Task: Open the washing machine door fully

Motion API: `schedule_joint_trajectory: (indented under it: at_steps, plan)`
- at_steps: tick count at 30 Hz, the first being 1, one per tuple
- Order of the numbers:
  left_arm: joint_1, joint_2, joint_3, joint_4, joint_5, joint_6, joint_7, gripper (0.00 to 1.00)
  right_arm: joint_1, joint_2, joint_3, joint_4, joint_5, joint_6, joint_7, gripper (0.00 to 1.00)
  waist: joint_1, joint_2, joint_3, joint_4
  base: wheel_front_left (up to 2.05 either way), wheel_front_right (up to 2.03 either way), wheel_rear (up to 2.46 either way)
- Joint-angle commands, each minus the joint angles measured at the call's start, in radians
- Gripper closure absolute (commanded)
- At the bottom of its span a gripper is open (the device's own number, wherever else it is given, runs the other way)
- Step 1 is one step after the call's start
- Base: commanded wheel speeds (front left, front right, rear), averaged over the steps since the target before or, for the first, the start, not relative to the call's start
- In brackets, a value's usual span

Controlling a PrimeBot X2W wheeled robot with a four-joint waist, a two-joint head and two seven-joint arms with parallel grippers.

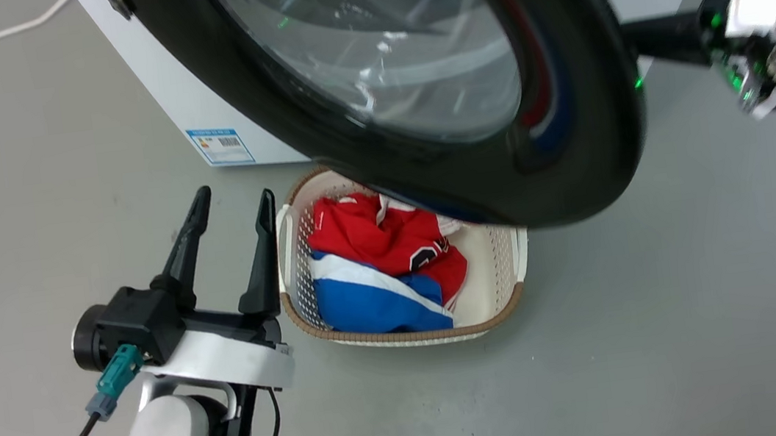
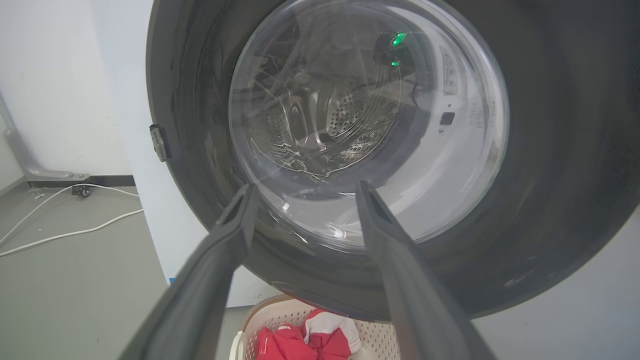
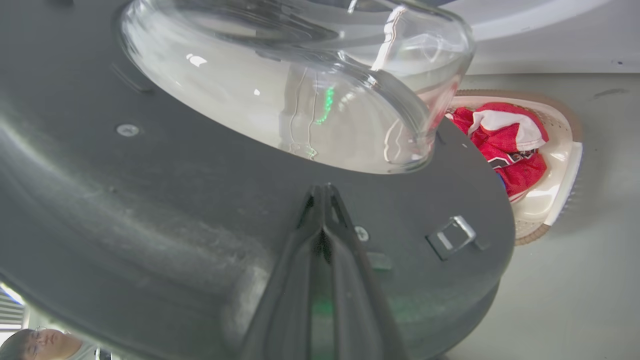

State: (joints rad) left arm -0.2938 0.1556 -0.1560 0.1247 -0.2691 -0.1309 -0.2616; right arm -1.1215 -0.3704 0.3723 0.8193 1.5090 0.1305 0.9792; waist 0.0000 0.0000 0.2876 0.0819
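Grey floor (image 1: pixel 21 181) beneath washing machine (image 1: pixel 156 76), blue label (image 1: pixel 220 147) illegible.

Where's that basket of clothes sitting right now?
In the head view the white laundry basket sits on the floor, partly under the open washing machine door, just right of the left gripper.

Ahead of the left jaws we see the door (image 1: pixel 420 177), glossy black plastic around a clear, smooth glass bowl (image 2: pixel 440 190). Through it shows the drum (image 2: pixel 350 115), perforated bright metal. At the right jaws' tips the door's inner face is matt dark grey and scuffed, with a shiny metal latch (image 3: pixel 452 235) just right of them. Both jaws are matt dark plastic. Beside the left jaws, the basket (image 1: pixel 512 262) is perforated white plastic with a brown woven-look rim, holding soft red and blue cloth (image 1: pixel 383 237). The floor (image 1: pixel 668 332) is smooth matt grey.
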Motion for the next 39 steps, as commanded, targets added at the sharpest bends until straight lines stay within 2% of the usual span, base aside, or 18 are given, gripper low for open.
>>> schedule_joint_trajectory:
  at_steps: [1, 14, 28, 33, 39]
  plan:
    - [0.016, 0.0, -0.003, 0.004, -0.005, 0.0, -0.005, 0.0, 0.041, 0.019, 0.01, -0.022, 0.005, 0.0, 0.012, 1.0, 0.0, 0.0, -0.029, 0.003, 0.0, 0.0, 0.0]
    - [0.083, 0.001, -0.046, 0.039, -0.027, 0.0, -0.005, 0.0, 0.271, 0.089, 0.055, -0.244, 0.035, 0.0, 0.067, 1.0, 0.0, 0.0, -0.137, 0.028, 0.0, 0.0, 0.0]
    - [0.096, -0.003, -0.055, 0.05, -0.034, 0.0, -0.005, 0.0, 0.362, 0.162, 0.076, -0.338, 0.043, 0.0, 0.062, 1.0, 0.0, 0.0, -0.165, 0.047, 0.0, 0.0, 0.0]
    - [0.101, -0.003, -0.059, 0.053, -0.035, 0.0, -0.005, 0.0, 0.389, 0.163, 0.045, -0.367, 0.047, 0.0, 0.018, 1.0, 0.0, 0.0, -0.172, 0.043, 0.0, 0.0, 0.0]
    - [0.109, 0.001, -0.057, 0.058, -0.035, 0.0, -0.005, 0.0, 0.464, 0.14, -0.049, -0.48, 0.031, 0.0, -0.14, 1.0, 0.0, 0.0, -0.186, 0.017, 0.0, 0.0, 0.0]
